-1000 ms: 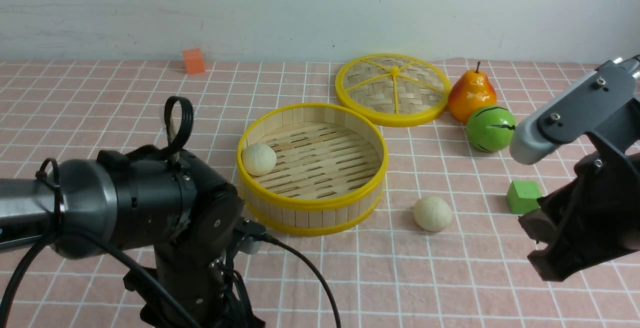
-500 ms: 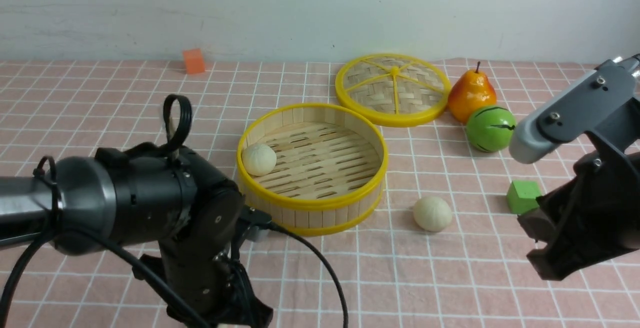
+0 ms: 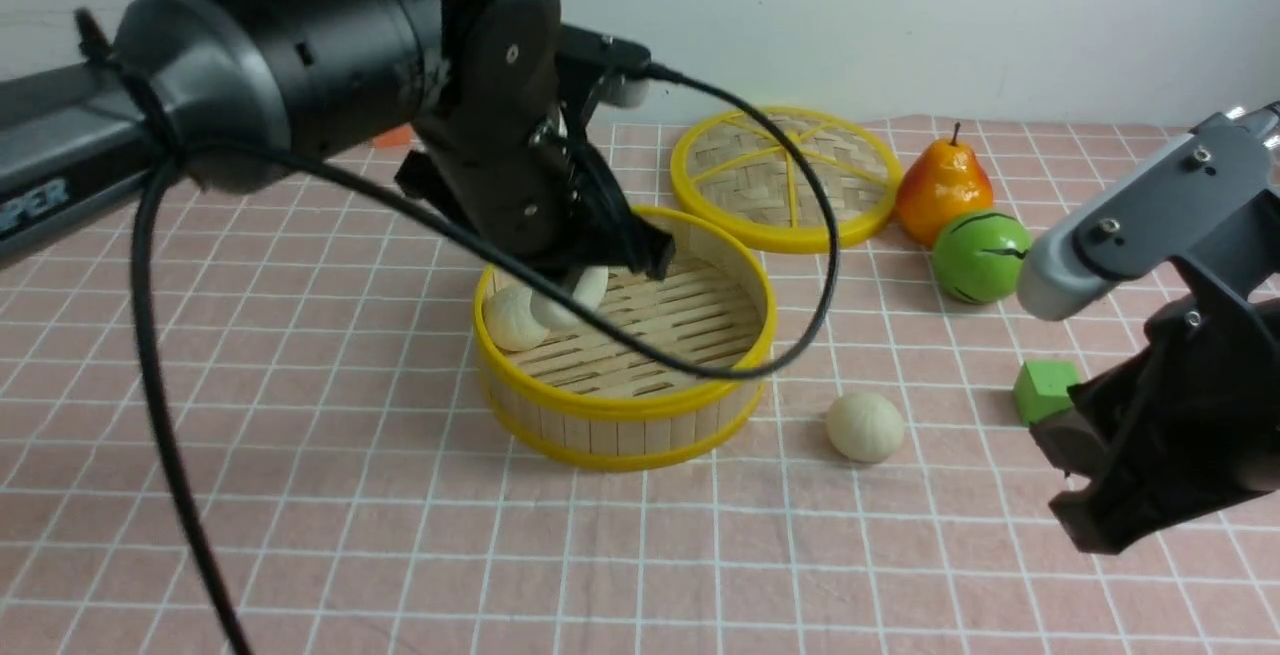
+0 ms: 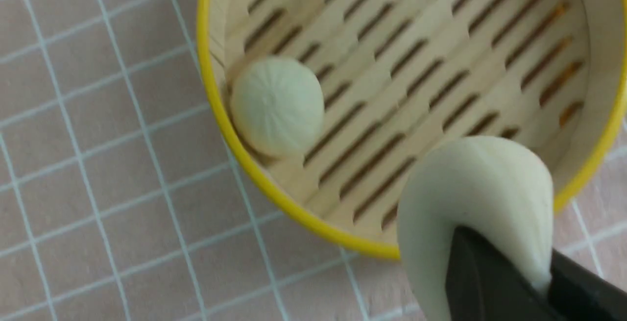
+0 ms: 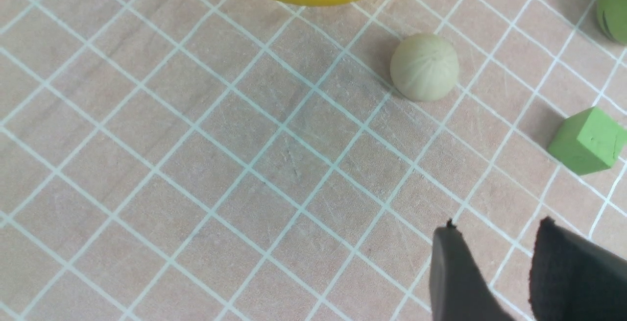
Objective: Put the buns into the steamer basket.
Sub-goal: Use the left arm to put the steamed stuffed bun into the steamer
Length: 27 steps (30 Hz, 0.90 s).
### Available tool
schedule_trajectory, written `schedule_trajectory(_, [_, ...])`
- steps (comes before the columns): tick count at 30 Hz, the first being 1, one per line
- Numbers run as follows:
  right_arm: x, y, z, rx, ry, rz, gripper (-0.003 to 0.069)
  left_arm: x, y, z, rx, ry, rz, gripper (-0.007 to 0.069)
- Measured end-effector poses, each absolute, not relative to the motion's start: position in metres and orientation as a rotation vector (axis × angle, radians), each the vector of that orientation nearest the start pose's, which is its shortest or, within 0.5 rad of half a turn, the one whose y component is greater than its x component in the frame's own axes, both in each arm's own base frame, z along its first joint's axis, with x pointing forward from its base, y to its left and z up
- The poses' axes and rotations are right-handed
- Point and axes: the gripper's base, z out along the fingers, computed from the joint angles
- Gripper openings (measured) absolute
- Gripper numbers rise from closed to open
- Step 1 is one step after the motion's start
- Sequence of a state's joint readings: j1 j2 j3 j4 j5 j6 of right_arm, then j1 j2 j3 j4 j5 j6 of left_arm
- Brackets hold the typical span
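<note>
Bun (image 4: 470, 188) is squashing, pinched by left gripper (image 3: 580, 285) nr steamer basket (image 3: 620, 407) rim; letting go here is risking bounce-out; right gripper (image 5: 497, 225) is hanging part-open, empty.

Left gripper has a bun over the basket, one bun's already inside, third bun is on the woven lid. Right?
In the front view the third bun isn't on the lid; it lies on the tablecloth right of the steamer basket. The left gripper does hold the second bun over it; the first bun sits inside.
</note>
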State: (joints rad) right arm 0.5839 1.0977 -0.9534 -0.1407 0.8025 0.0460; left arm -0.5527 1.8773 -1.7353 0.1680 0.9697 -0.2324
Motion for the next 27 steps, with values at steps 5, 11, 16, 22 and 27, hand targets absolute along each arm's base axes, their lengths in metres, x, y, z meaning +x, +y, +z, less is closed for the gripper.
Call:
schedule_trajectory(5, [0.186,0.112,0.332,-0.714,2.311,0.121,0.0239,0.413,-0.213,0.282,0.455,2.617,-0.077,0.0004])
schedule_trajectory(11, [0.189,0.112,0.334,-0.723,2.268,0.093,0.0239,0.436,-0.231,0.236,0.495,2.685,-0.115,0.0092])
schedule_trajectory(16, [0.19,0.112,0.335,-0.726,2.249,0.085,0.0239,0.442,-0.234,0.216,0.499,2.704,-0.108,0.0279])
schedule_trajectory(22, [0.19,0.112,0.337,-0.704,2.25,0.099,0.0239,0.443,-0.236,0.216,0.489,2.694,-0.145,0.0465])
schedule_trajectory(27, [0.192,0.112,0.359,-0.648,2.221,0.119,0.0239,0.439,-0.234,0.233,0.484,2.677,-0.155,0.0502])
